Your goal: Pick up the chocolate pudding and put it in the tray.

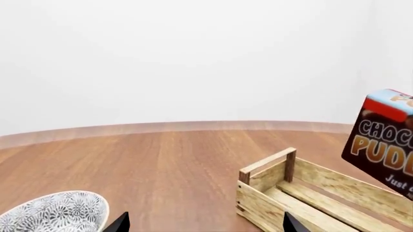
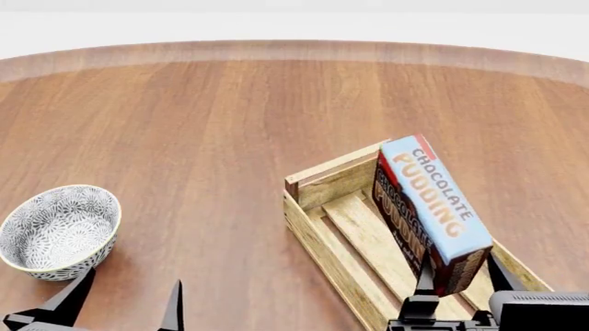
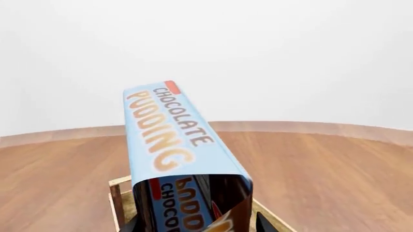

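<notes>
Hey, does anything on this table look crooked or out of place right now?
Only the chocolate pudding: it hangs tilted over the tray, held at its near end by the right gripper. The bowl sits upright.

Right gripper low at head view's right edge, jaws closed on near end of chocolate pudding, one dark fingertip showing either side of the carton. Carton held tilted, far end raised. Grey wrist housing visible just behind. Left gripper low at left edge, jaws spread apart, nothing between them, fingertips pointing forward. Left wrist view confirms two dark tips well apart. Upper arms out of view.
</notes>
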Robot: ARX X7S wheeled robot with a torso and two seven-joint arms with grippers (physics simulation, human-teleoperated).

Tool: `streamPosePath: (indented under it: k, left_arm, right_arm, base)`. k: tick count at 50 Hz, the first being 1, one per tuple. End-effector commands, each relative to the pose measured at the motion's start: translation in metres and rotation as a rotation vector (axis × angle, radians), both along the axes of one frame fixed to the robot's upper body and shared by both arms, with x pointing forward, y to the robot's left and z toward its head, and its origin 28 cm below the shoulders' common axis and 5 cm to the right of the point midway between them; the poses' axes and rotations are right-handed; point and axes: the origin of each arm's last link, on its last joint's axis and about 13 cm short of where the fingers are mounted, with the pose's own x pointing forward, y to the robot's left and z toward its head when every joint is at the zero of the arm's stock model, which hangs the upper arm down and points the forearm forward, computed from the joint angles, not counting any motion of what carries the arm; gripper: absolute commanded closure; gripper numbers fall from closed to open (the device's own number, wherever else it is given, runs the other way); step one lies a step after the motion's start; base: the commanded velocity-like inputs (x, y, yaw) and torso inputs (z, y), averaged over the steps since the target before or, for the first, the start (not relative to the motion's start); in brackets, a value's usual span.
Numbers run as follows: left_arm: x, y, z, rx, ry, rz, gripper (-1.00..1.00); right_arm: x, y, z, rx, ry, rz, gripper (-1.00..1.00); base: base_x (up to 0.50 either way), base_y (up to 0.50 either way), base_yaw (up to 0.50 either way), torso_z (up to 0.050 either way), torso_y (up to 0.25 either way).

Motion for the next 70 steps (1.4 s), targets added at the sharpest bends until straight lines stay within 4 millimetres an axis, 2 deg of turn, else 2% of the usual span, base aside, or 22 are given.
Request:
streamPosePath:
  k: [1, 47, 65, 66, 70]
  left_arm:
    - [0.000, -0.001, 0.000, 0.001, 0.002, -0.003, -1.00]
    - [0.001, -0.003, -0.002, 0.000, 0.007, -0.011, -1.00]
    - [0.002, -0.003, -0.001, 0.002, 0.005, -0.012, -1.00]
    - [0.002, -0.003, -0.001, 0.002, 0.004, -0.011, -1.00]
    - [0.002, -0.002, -0.001, 0.003, 0.004, -0.011, -1.00]
  right_arm:
    - [0.003, -0.005, -0.008, -0.074, 0.017, -0.034, 1.00]
    - [0.000, -0.005, -0.032, -0.062, 0.062, -0.036, 1.00]
    - [0.001, -0.004, -0.032, -0.062, 0.063, -0.044, 1.00]
    - [0.001, -0.004, -0.033, -0.059, 0.070, -0.041, -1.00]
    - [0.000, -0.004, -0.033, -0.048, 0.068, -0.045, -1.00]
  base:
    - [0.00, 0.00, 0.00, 0.000, 0.000]
    - [0.00, 0.00, 0.00, 0.000, 0.000]
    - [0.00, 0.00, 0.00, 0.000, 0.000]
    - [0.00, 0.00, 0.00, 0.000, 0.000]
    - [0.00, 0.00, 0.00, 0.000, 0.000]
